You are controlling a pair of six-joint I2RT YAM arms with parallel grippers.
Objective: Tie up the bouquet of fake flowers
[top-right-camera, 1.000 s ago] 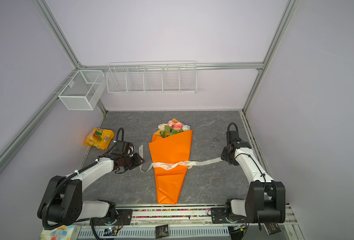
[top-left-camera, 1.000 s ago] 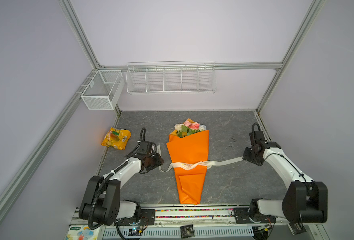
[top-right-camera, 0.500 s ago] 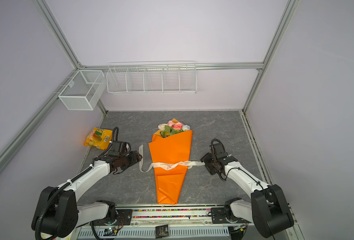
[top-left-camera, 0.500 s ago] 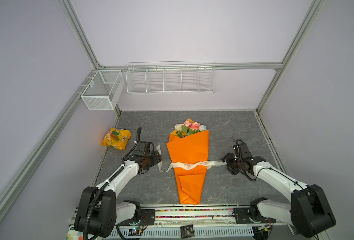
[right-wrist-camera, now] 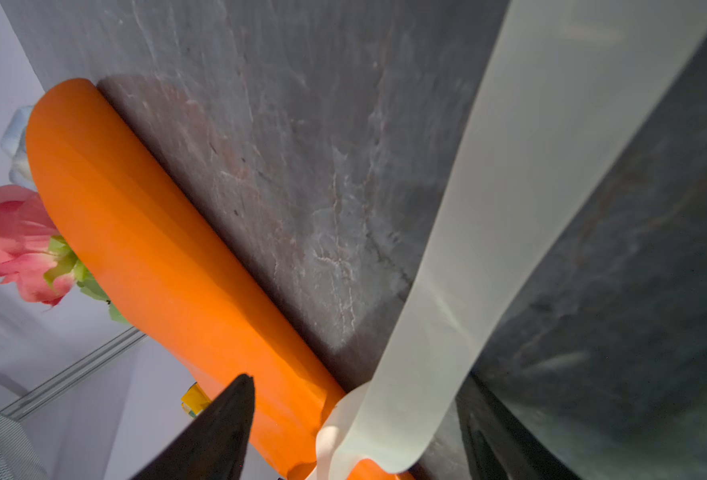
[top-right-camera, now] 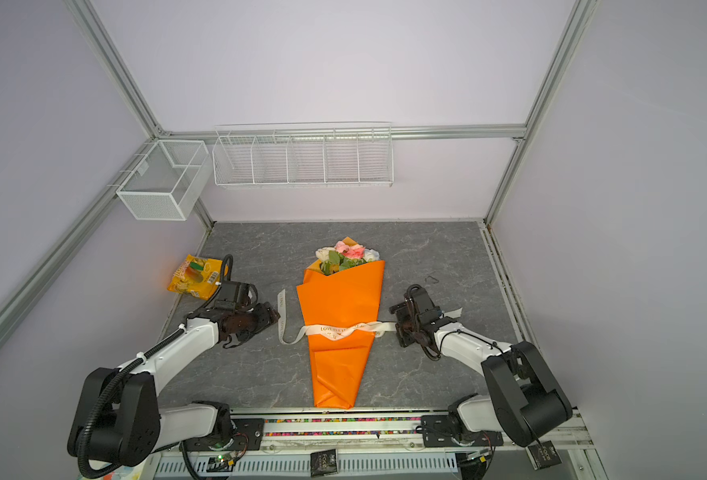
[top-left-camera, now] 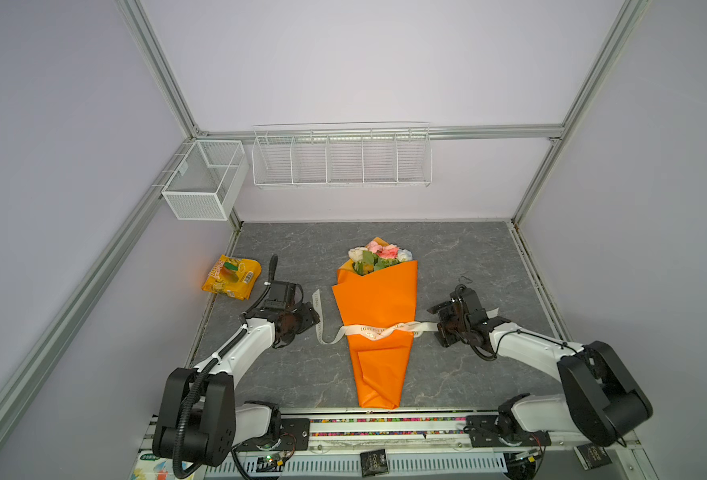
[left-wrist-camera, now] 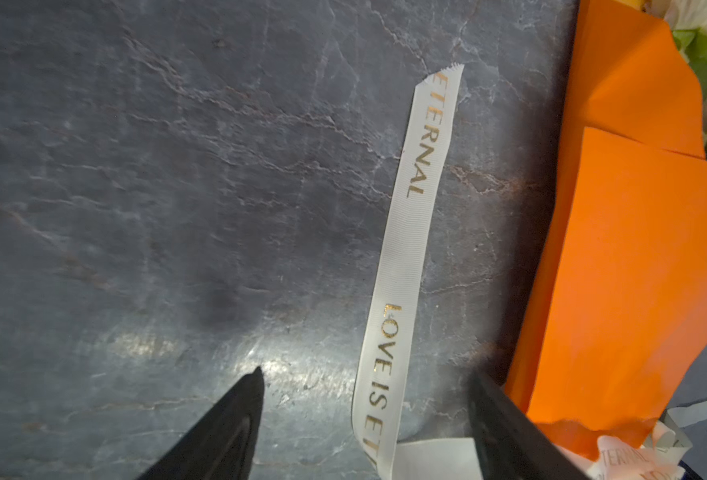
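Bouquet of fake flowers (top-left-camera: 379, 299) lies flat, ribbon (top-left-camera: 379, 330) across it.

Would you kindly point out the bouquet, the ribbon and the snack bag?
bouquet (top-left-camera: 379, 299): in a top view, on its orange paper.
ribbon (left-wrist-camera: 403, 249): in the left wrist view, on the plain stretch between the gold words.
snack bag (top-left-camera: 231, 277): in a top view, on the middle of its yellow face.

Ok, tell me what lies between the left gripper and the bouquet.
The cream ribbon's loose tail lies on the table between the left gripper and the bouquet, seen in both top views; the left wrist view shows it between the open jaws.
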